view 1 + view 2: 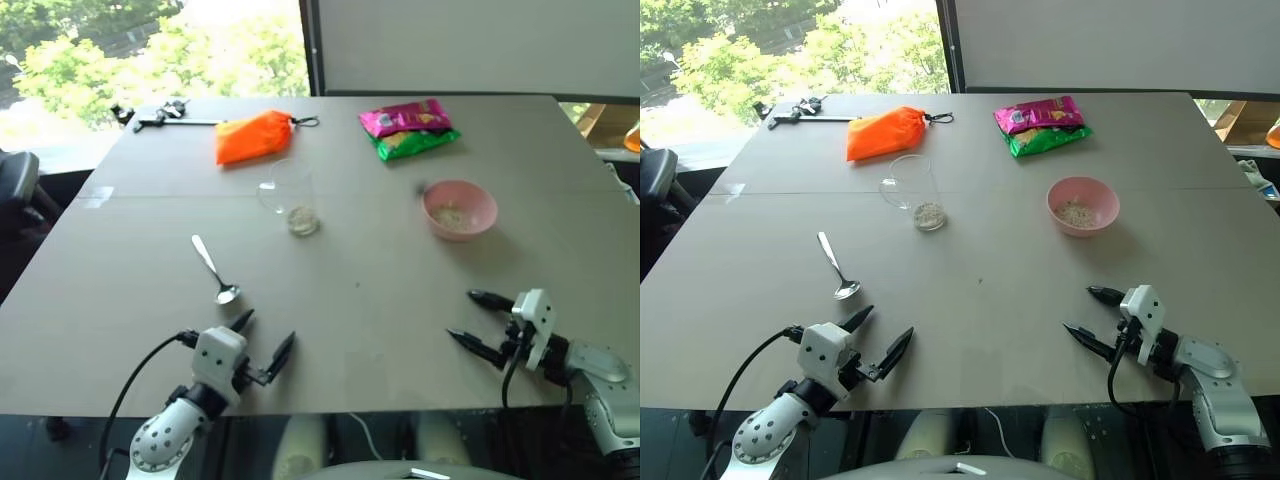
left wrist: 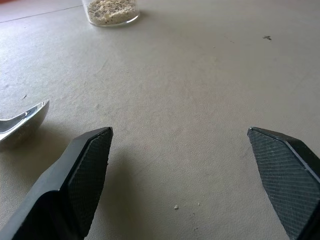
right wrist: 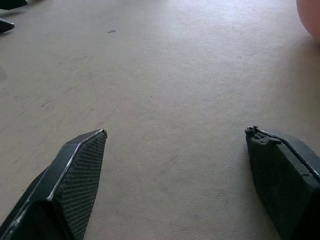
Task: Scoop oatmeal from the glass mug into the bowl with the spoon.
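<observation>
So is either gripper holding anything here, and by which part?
Nothing is held. The left gripper and right gripper are both open over the table; the slim silver metal spoon lies untouched.

pink bowl (image 1: 459,209), orange pouch (image 1: 253,137)

— What lies at the far side of the table (image 1: 400,330)?

— An orange pouch (image 1: 253,137) with a small dark clip at its right end, lying flat. To its left, near the far left corner, is a black tool with a metal rod (image 1: 165,117), the rod pointing toward the pouch.

— And to the right?

— Two snack packets, well apart from the pouch: a pink packet (image 1: 405,117) lying partly on top of a green packet (image 1: 418,143), whose edge shows just nearer.

— Beyond the table?

— A window (image 1: 150,45) with sunlit green trees on the left, a dark vertical frame (image 1: 310,45) beside it, and a pale wall panel (image 1: 470,45) on the right.
</observation>
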You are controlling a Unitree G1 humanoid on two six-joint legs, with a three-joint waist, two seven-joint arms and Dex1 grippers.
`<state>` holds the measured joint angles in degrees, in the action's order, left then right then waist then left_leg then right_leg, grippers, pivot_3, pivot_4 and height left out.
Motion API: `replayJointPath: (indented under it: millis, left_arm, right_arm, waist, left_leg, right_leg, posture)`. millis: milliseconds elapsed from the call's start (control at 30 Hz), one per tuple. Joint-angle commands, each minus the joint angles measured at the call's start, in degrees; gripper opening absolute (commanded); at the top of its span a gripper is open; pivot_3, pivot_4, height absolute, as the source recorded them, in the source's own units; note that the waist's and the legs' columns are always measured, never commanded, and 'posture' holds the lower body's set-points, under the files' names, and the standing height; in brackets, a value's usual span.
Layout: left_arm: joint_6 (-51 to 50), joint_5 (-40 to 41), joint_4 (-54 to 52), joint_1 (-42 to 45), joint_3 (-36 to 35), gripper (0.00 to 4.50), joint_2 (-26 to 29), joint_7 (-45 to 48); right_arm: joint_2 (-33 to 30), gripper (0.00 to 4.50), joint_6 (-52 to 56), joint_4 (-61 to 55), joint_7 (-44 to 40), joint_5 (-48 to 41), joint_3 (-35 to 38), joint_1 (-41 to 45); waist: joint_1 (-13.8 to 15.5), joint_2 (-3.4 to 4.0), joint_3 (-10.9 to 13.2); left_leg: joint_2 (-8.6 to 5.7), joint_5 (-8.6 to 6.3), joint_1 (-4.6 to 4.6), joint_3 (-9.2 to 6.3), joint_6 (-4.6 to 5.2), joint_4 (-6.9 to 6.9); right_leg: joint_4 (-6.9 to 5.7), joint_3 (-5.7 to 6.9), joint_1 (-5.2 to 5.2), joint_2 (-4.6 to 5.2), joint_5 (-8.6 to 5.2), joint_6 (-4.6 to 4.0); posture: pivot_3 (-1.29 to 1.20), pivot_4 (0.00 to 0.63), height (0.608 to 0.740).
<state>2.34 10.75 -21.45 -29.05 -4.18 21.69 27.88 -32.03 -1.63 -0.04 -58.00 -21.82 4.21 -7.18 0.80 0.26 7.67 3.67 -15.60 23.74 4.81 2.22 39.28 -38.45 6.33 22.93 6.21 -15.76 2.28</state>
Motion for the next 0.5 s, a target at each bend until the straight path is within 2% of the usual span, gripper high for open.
replayJointPath:
  millis: [33, 500]
  left_arm:
    - [-1.3, -1.7, 1.4, -0.6, 0.5, 4.5, 0.3, -0.4]
    - [-1.9, -1.3, -0.4, -0.9, 1.2, 4.5, -0.2, -1.2]
  right_arm:
    - [0.6, 4.46, 0.7, 2.2, 0.0, 1.3, -1.7, -0.5]
    - [0.4, 4.46, 0.2, 3.4, -0.7, 1.5, -2.4, 0.6]
  waist:
    - [0.0, 0.0, 0.0]
    - [0.0, -0.24, 0.1]
  left_leg:
    - [0.0, 0.0, 0.0, 0.0, 0.0, 0.0]
    - [0.01, -0.02, 0.01, 0.0, -0.03, 0.0]
  right_leg:
    - [0.0, 0.0, 0.0, 0.0, 0.0, 0.0]
    - [0.02, 0.0, 0.0, 0.02, 0.0, 0.0]
  posture:
    - [0.0, 0.15, 0.696]
    - [0.0, 0.15, 0.696]
